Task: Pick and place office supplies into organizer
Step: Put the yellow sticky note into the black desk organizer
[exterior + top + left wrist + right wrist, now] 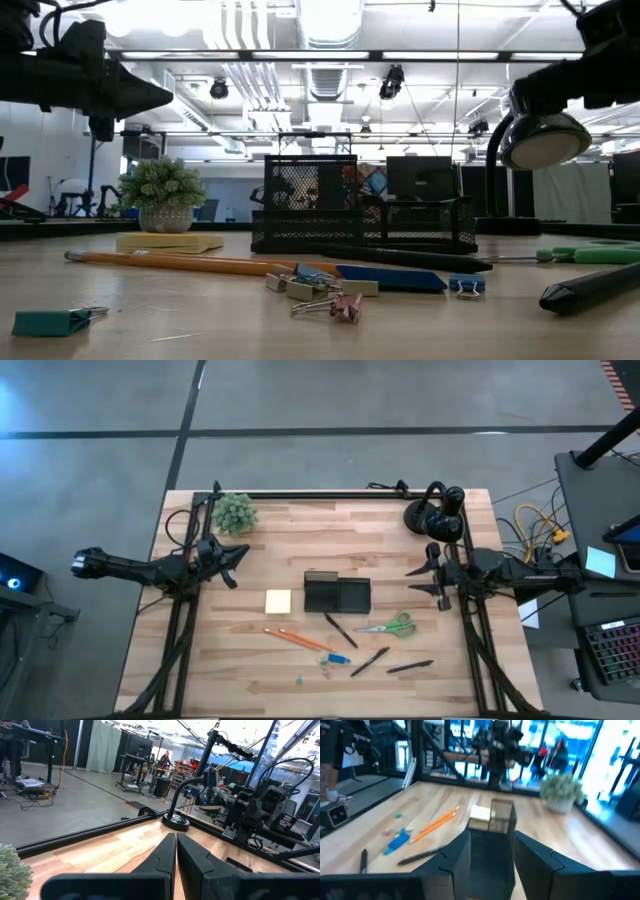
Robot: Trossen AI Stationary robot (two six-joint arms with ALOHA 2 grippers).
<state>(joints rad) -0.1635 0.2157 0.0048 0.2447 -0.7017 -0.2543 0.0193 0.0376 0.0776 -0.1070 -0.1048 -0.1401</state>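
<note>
Nothing picked yet; opening step by my read. Left gripper (232, 565) hangs at the table's left side beside the potted plant (236, 512), fingers pressed together, empty. Sticky-note pad (278, 601), one, sits just left of the organizer (337, 594) at table centre. Nearer: two orange pencils (297, 639), one blue piece (338, 658), a few clips (325, 667), three black pens (341, 631), one scissors (392, 626). Right gripper (432, 579) waits at right, fingers apart, empty. Next move probably calls for a descent onto one item.

organizer (337, 594) mid-table | sticky-note pad (278, 601) just left of it | scissors (390, 626) to its right | pencils (298, 639) and pens (371, 661) toward the front edge
</note>
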